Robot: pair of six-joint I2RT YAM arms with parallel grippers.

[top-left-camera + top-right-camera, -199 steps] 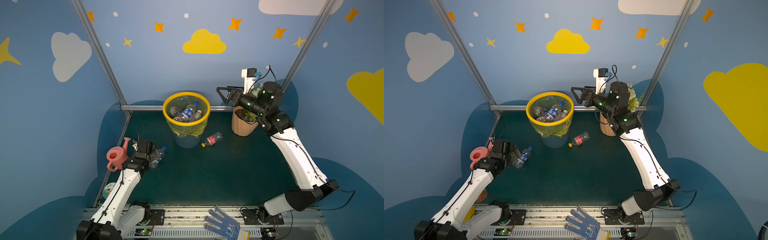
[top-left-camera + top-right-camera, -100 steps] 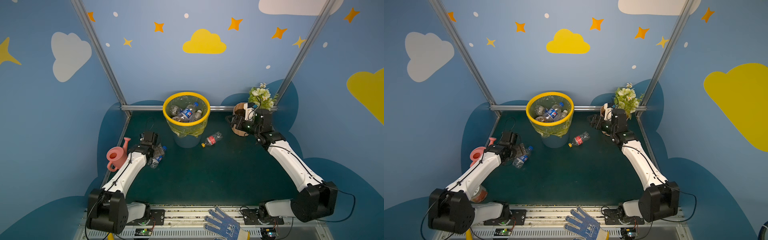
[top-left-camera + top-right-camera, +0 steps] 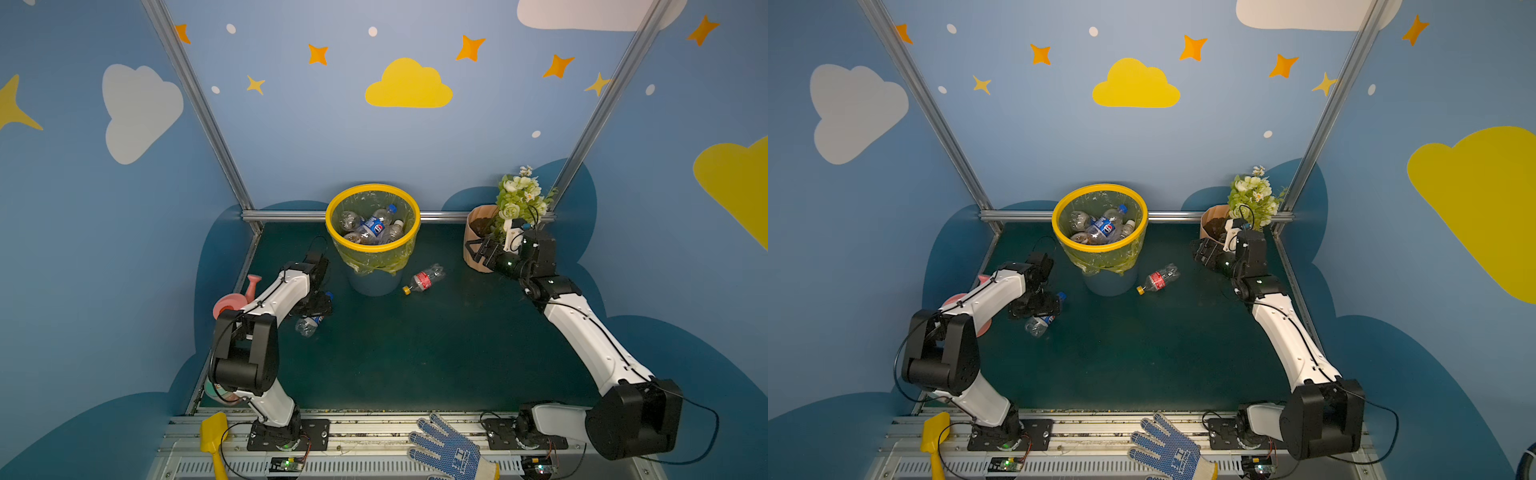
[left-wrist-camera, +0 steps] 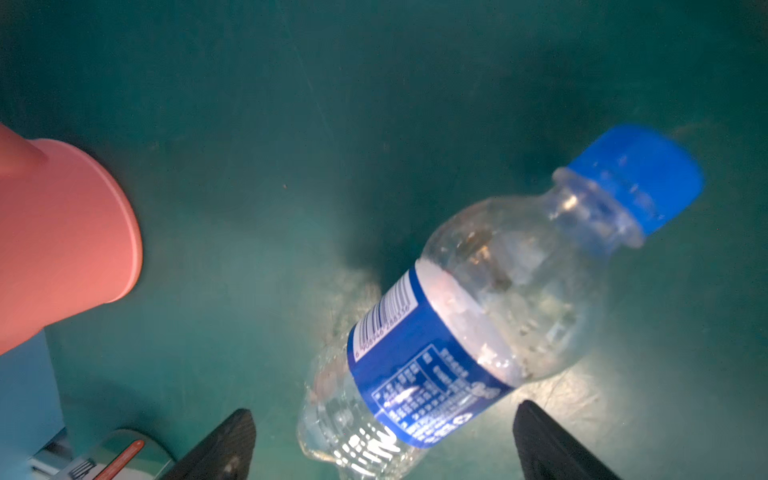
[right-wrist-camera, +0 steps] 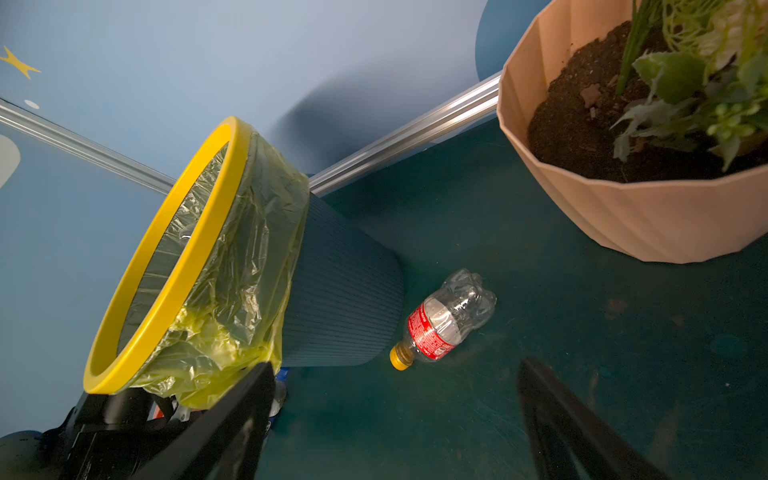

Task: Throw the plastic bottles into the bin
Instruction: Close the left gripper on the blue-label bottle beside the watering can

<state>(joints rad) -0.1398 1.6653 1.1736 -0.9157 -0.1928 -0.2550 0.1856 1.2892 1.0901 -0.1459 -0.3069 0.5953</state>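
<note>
Down at left, my left gripper (image 4: 384,411) has dropped, spread, astride the blue-capped bottle (image 4: 478,316); my right gripper (image 3: 475,252), spread too, now faces the red-labelled bottle (image 3: 424,279), so both grabs look ready.

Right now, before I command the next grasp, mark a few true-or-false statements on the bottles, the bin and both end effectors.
1. The left end effector is open, jaws either side of the blue-capped bottle on the mat. True.
2. The red-labelled bottle is in the bin. False: it lies on the mat beside the bin.
3. The bin already holds several bottles. True.
4. The right end effector grips a bottle. False: it is open and empty, near the flower pot.
</note>
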